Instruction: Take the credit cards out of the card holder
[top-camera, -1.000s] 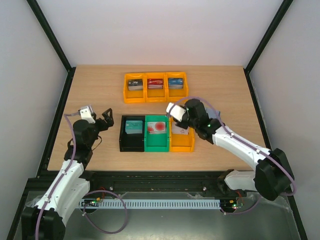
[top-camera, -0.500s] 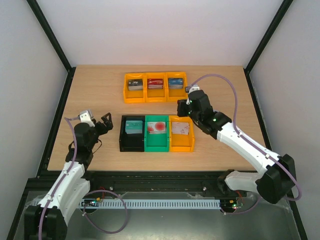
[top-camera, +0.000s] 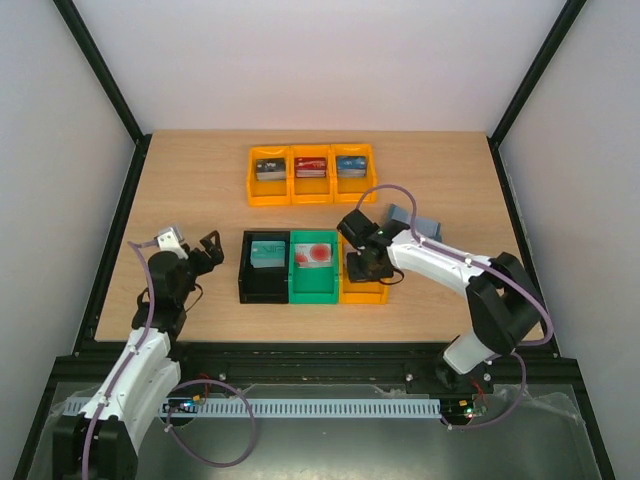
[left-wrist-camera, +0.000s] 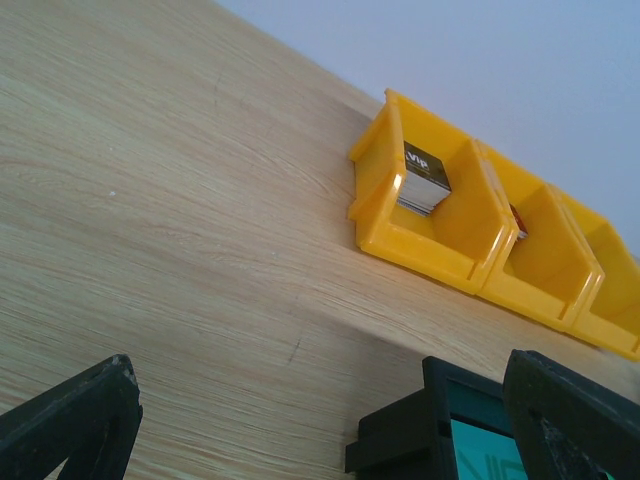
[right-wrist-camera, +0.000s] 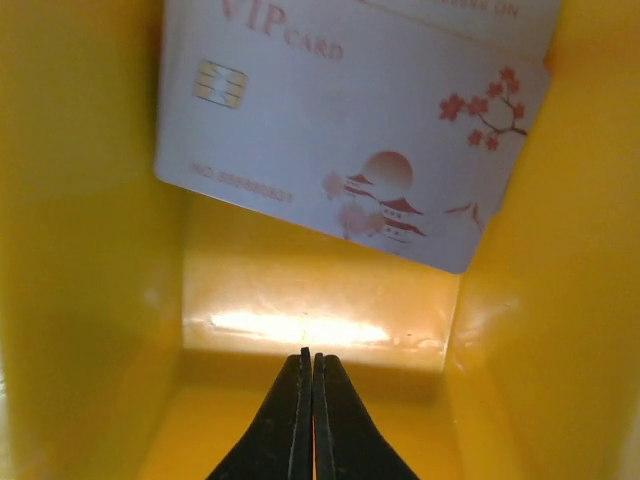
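The slate-blue card holder (top-camera: 424, 224) lies on the table just behind my right arm. My right gripper (top-camera: 362, 264) reaches down into the near orange bin (top-camera: 349, 293). In the right wrist view it (right-wrist-camera: 312, 362) is shut with nothing seen between its fingers. A white VIP credit card (right-wrist-camera: 350, 130) with red blossoms lies on the bin floor ahead of it. A teal card (top-camera: 267, 250) lies in the black bin and a red-patterned card (top-camera: 316, 254) in the green bin. My left gripper (top-camera: 205, 250) is open and empty, left of the black bin; it also shows in the left wrist view (left-wrist-camera: 320, 370).
A row of three yellow bins (top-camera: 311, 186) at the back holds card stacks; the leftmost stack (left-wrist-camera: 425, 178) shows a VIP face. The black bin's corner (left-wrist-camera: 400, 440) is close to my left gripper. The orange bin's walls (right-wrist-camera: 70, 250) close in on both sides of the right gripper.
My right gripper came down into the near orange bin. The card holder now shows on the table behind it. The left arm barely moved.
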